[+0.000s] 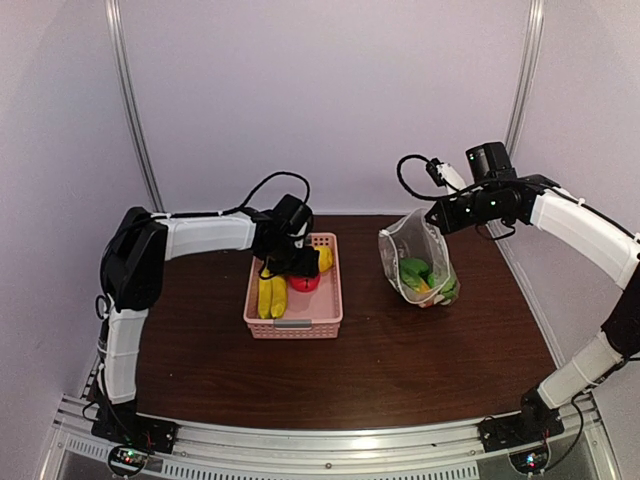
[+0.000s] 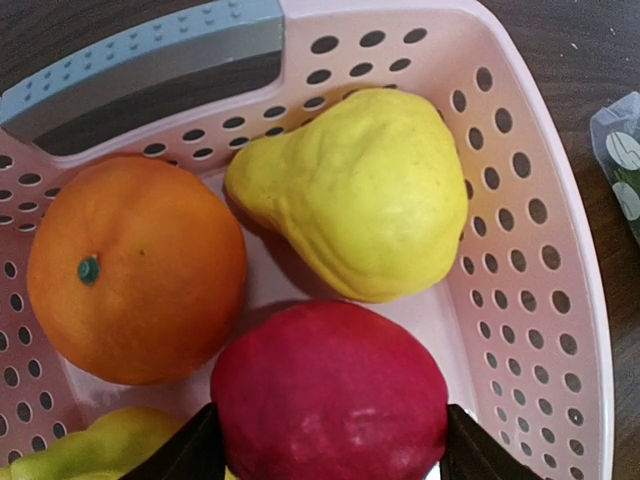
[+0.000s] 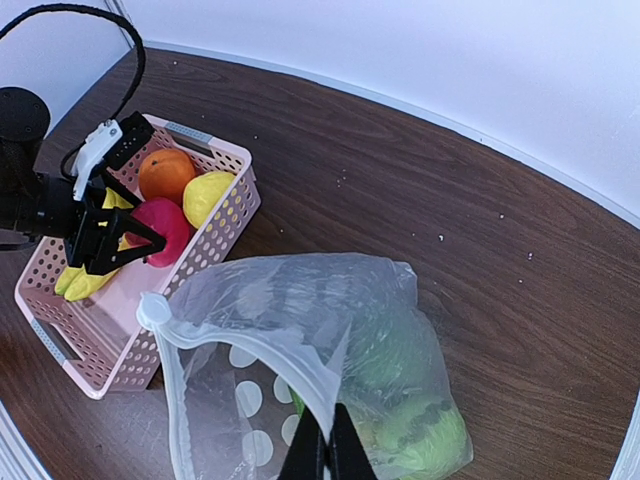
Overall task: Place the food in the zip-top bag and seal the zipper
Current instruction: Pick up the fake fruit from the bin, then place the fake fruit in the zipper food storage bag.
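The table (image 1: 400, 350) carries everything. The zip-top bag (image 3: 300, 300) stands below the right end effector (image 3: 326, 450), which is pinched tight on its mouth edge, with green pieces (image 3: 410, 420) low inside. The pink basket (image 1: 325, 300) lies under the left end effector (image 2: 330, 430), spread wide astride the red ball (image 2: 330, 370). The orange (image 2: 135, 270) and yellow piece (image 2: 360, 195) sit just beyond its fingertips.
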Robot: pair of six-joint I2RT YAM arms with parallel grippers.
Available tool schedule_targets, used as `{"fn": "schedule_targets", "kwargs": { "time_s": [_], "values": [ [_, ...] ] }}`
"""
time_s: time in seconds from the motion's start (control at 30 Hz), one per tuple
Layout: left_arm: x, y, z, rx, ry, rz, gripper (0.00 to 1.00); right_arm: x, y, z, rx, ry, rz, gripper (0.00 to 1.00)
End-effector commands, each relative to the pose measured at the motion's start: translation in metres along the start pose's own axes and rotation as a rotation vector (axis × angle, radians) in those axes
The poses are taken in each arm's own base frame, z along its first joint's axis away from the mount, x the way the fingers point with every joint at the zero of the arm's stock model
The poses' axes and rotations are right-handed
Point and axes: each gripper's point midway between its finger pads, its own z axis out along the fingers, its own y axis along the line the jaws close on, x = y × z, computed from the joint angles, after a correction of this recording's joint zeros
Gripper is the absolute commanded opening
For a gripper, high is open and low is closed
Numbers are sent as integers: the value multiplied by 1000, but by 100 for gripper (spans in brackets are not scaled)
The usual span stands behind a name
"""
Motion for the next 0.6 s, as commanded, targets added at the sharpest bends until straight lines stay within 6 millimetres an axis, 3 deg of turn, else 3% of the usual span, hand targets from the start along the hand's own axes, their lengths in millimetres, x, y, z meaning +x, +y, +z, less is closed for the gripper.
{"fn": "schedule_targets", "kwargs": {
  "time_s": [0.0,0.1,0.2,0.3,0.43,0.57],
  "values": [
    [-25,-17,-57,90,-80,-27,55,-3,3,-5,-8,-17,-2,0],
    [-38,-33,-99,129,-153,-17,55,-3,4,-4,-10,-17,-2,0],
    [-45,-61,-132,255,-192,-2,54,-3,4,-2,-12,-16,1,0],
    [-53,-106,-168,457,-265,56,54,-5,5,-1,-16,-17,4,0],
    [-44,-184,-211,790,-333,212,54,-7,5,-1,-20,-18,10,0],
    [-32,-232,-218,938,-298,305,52,-8,7,-2,-30,-16,20,0]
  ]
}}
